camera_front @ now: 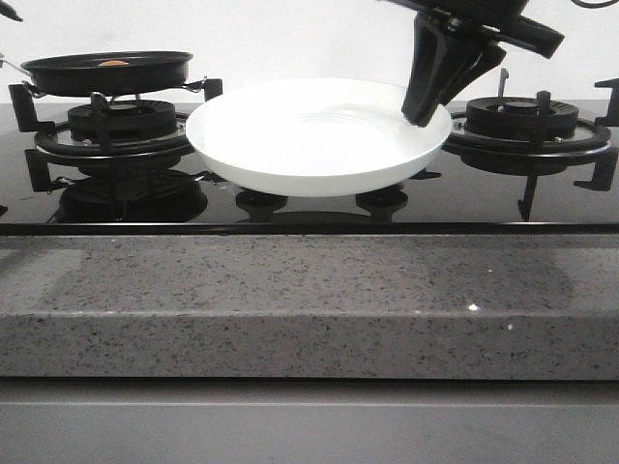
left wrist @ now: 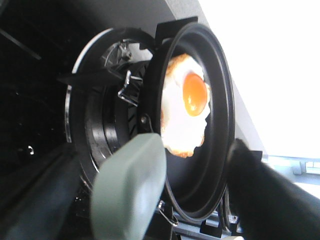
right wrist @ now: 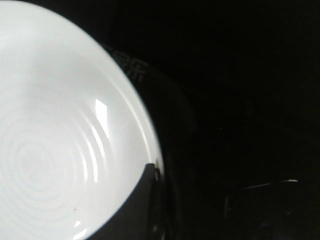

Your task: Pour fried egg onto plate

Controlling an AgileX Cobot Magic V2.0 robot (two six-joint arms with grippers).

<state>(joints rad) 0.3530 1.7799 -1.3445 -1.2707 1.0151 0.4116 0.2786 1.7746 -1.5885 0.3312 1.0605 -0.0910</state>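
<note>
Egg not yet transferred. The small flat fried egg (left wrist: 186, 104), white with a round orange yolk, lies inside the small black frying pan (camera_front: 106, 71), which sits level on the burner grate (camera_front: 116, 126) at the far left corner of the glossy black hob (camera_front: 309, 208). Only a sliver of orange shows over the pan's rim from the front.

The round, shallow, glossy white plate (camera_front: 290, 135) is at the middle of the hob, towards the far edge, bare of food. It appears lifted a little off the glass, its right rim pinched by the right gripper (camera_front: 422, 118), whose dark jaws close over the edge; the right wrist view shows one finger (right wrist: 135, 210) lying over the rim.

The left gripper (left wrist: 197, 185) frames the pan in its wrist view: two dark fingers stand apart either side of the pan's grey-green handle, apparently spread and holding nothing. It is almost out of the front view, so its closeness to the pan handle (camera_front: 10, 66) cannot be judged.

Judgement: early stage. Plate secured; pan still to be grasped, carried over the plate and tipped.
</note>
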